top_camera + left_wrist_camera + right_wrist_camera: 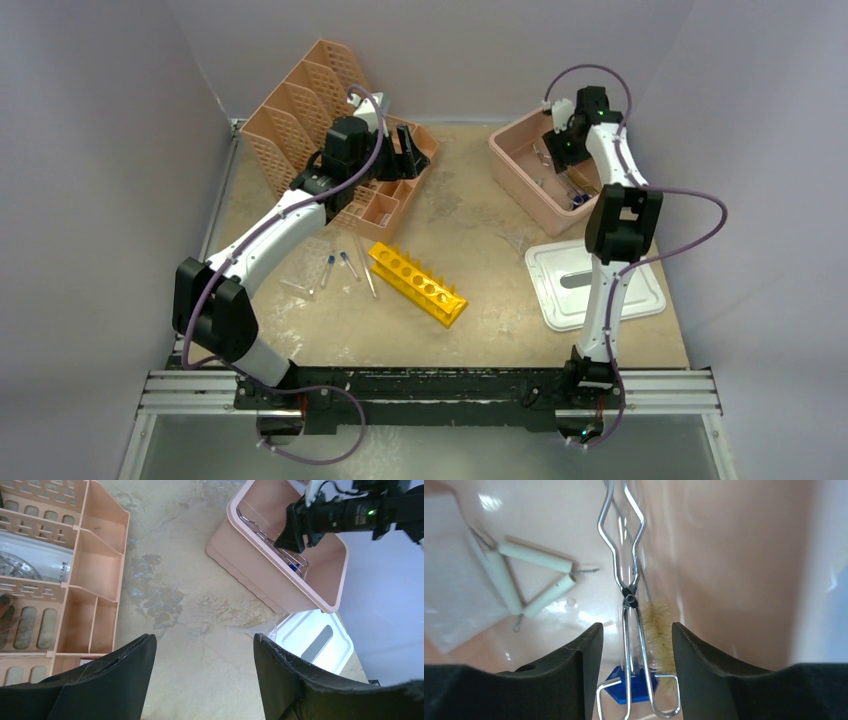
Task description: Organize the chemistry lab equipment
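Tan table (480, 340) sits between gray walls, with bare room along its near edge. One yellow test-tube rack (417, 283) lies slanted in the middle. Two blue-capped tubes (327, 268) lie just left of it. One white lid (590, 285) lies flat near the right edge. Farther back, the left gripper (205, 645) hangs wide apart, holding nothing, beside the peach organizer (95, 570). The right gripper (635, 626) is down in the pink tub (515, 160). Its fingers are apart, one on each side of one silvery tongs (624, 570). One small blue piece (621, 685) lies by the tongs' near end.

Overhead and left wrist both show the tub (515, 175).
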Motion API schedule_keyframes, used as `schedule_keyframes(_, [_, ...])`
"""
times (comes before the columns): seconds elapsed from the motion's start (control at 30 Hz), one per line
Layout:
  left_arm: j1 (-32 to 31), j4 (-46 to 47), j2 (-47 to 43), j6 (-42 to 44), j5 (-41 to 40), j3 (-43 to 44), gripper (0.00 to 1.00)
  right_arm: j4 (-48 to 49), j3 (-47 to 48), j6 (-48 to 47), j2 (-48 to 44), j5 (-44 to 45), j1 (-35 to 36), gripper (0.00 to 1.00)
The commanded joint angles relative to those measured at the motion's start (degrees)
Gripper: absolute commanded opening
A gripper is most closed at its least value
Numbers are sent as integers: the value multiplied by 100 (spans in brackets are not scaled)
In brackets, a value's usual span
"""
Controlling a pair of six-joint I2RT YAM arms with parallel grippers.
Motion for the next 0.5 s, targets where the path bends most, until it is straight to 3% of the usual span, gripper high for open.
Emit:
schedule_keyframes(0.0, [4,216,-183,-39,25,140,70,-442,813,755,-780,-551,7,56])
schedule_keyframes(0.2, [0,282,-349,-65,-24,-48,70,-49,337,1430,-1684,-274,108,60])
schedule_keyframes(0.3, [0,292,-466,-75,-66,-149,70,324,-286,1601,-2325,-360,252,56])
schedule_keyframes(0.47, [0,276,-714,-28,-105,-360,70,1059,-1545,1494,-3246,144,1049,56])
